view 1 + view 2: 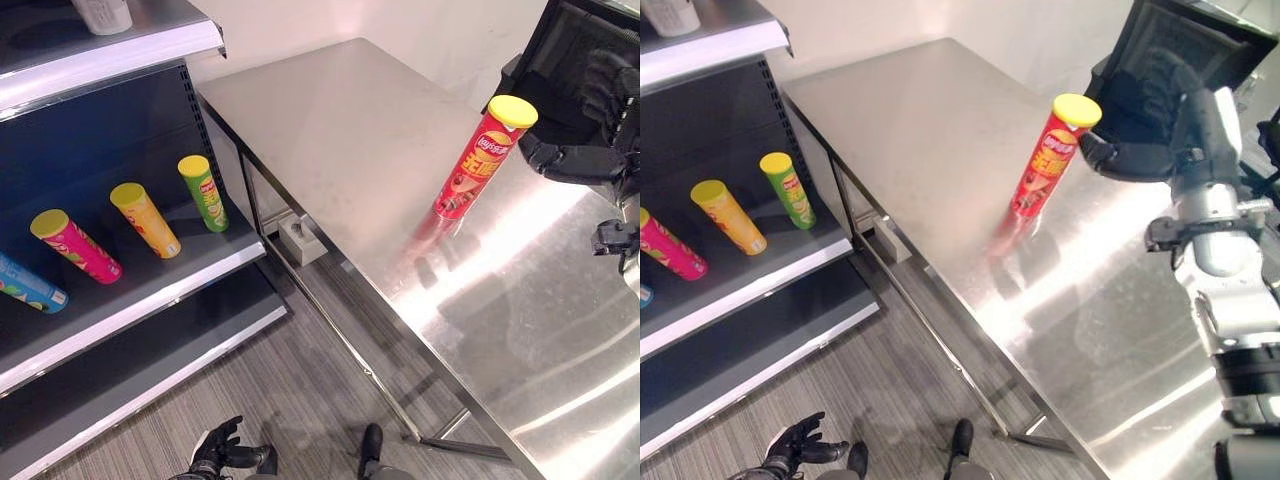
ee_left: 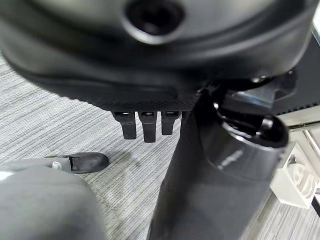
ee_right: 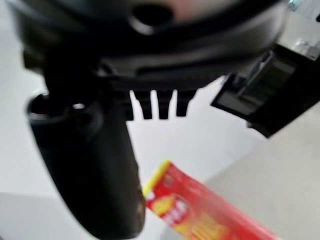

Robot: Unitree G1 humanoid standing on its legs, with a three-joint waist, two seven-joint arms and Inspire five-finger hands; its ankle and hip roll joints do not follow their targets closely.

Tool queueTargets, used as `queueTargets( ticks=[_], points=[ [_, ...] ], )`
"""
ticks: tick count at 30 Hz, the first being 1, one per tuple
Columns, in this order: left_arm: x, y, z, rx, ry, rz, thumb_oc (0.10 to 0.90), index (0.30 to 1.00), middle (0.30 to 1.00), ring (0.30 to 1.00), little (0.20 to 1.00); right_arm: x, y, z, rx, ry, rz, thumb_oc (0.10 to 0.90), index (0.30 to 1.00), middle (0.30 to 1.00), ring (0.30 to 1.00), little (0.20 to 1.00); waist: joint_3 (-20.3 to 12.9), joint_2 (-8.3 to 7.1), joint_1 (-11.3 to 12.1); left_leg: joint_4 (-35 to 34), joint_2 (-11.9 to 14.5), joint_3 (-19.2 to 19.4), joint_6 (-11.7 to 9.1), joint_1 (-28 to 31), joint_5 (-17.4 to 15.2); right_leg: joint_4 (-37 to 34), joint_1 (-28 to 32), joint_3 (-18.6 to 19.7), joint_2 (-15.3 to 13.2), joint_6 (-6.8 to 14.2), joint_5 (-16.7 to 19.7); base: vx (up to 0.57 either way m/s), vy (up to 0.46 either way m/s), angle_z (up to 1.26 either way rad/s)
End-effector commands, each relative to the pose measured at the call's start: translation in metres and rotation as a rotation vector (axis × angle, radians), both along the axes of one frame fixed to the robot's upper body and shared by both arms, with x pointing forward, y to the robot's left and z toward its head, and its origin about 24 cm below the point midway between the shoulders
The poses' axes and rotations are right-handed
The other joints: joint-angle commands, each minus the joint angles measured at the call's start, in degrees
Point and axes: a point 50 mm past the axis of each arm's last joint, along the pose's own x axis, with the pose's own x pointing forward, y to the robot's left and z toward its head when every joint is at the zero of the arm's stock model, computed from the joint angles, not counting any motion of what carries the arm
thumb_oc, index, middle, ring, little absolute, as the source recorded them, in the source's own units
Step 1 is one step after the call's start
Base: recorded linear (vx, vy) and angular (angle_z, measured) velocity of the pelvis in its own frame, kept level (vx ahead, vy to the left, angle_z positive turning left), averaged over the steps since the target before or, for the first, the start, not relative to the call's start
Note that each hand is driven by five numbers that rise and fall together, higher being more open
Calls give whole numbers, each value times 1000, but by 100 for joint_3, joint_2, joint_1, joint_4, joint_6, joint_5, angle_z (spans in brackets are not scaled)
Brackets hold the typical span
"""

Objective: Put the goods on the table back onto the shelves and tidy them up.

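Your right hand hangs just beyond the lid of the red can, fingers loosely spread and holding nothing; whether the thumb touches the lid, you cannot tell. Its wrist view puts the can's yellow-rimmed top just past the thumb, which the head views leave unclear. The can stands upright on the steel desk, with bare surface all round it and the desk's shelf-side edge well apart. Your left hand hangs low over the floor, fingers relaxed and empty. On the shelf stand a green can, a yellow can and a pink can; a blue can is cut off at the edge.
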Motion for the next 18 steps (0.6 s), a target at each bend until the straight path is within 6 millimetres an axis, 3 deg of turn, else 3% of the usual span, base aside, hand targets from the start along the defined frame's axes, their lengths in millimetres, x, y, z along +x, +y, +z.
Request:
queueTargets(
  ticks=[1, 18],
  points=[
    [13, 14, 9, 45, -58, -55, 800, 900, 900, 900, 900, -11, 13, 75, -16, -274, 83, 800, 900, 900, 900, 900, -188, -295, 193, 16, -147, 68, 48, -257, -313, 41, 353, -226, -292, 568, -617, 0, 0, 0],
    [4, 13, 4, 37, -22, -52, 800, 900, 900, 900, 900, 2, 3, 81, -28, -227, 7, 800, 900, 900, 900, 900, -143, -334, 299, 16, -111, -3, 15, -295, -308, 41, 386, -321, -290, 555, -655, 8, -5, 3]
  ],
)
